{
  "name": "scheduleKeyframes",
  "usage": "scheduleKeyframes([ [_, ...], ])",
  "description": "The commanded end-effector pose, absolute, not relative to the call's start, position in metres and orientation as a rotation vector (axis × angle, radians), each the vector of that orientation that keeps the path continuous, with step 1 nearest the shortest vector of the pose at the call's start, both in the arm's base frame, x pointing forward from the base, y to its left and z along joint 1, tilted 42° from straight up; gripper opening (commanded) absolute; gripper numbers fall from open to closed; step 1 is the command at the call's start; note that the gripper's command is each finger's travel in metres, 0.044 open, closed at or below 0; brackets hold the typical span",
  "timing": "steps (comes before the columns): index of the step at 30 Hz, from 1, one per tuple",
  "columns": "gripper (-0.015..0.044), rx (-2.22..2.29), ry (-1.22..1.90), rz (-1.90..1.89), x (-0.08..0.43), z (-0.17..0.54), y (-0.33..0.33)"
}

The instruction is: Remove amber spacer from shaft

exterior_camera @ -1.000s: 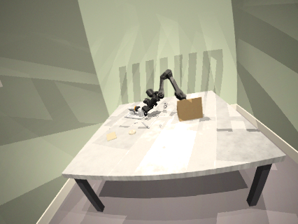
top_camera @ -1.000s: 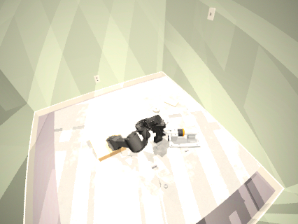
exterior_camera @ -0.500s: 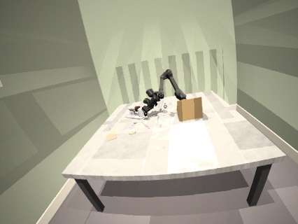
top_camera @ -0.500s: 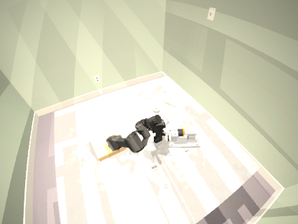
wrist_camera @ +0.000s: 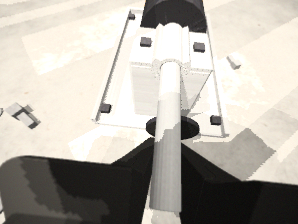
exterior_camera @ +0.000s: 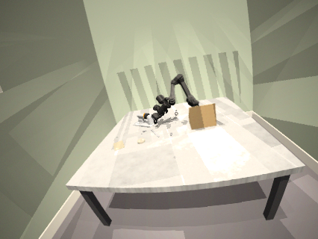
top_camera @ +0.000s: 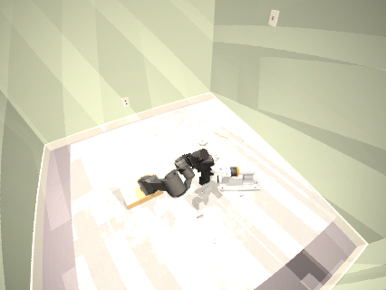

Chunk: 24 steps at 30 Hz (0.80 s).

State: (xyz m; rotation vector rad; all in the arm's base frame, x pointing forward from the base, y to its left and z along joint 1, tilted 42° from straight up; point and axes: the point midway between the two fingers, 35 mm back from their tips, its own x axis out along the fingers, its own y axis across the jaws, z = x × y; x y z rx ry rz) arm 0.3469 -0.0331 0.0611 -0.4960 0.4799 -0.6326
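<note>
My gripper (top_camera: pixel 209 172) (exterior_camera: pixel 155 120) (wrist_camera: pixel 162 144) is shut on the pale shaft (wrist_camera: pixel 168 170), which runs straight from between the black fingers into a white block (wrist_camera: pixel 145 87) (top_camera: pixel 224 175) with a rounded top. An amber ring (top_camera: pixel 236 171) (exterior_camera: pixel 145 116) shows against a dark cylinder (top_camera: pixel 233 171) (wrist_camera: pixel 172 14) beyond that block. In the wrist view the amber ring is hidden, and other spacers cannot be told apart. A dark round shape (wrist_camera: pixel 189 128) shows beneath the shaft by the fingertips; I cannot tell what it is.
The white base plate (top_camera: pixel 240 188) (wrist_camera: pixel 112 118) carries the assembly. A tan box-like panel (exterior_camera: pixel 201 116) stands near the arm's base. Small loose parts lie about, including a grey piece (wrist_camera: pixel 24 116) and a pale piece (wrist_camera: pixel 233 61) beside the plate. Strong glare washes out the top view.
</note>
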Motion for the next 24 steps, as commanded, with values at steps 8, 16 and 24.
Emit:
scheduleKeyframes([
  [8,0.0,-0.494,0.478,-0.637,0.3453,0.0611,-0.0328],
  [16,0.0,-0.494,0.478,-0.637,0.3447,0.0608,-0.0326],
  [24,0.0,-0.494,0.478,-0.637,0.3441,0.0606,-0.0324],
])
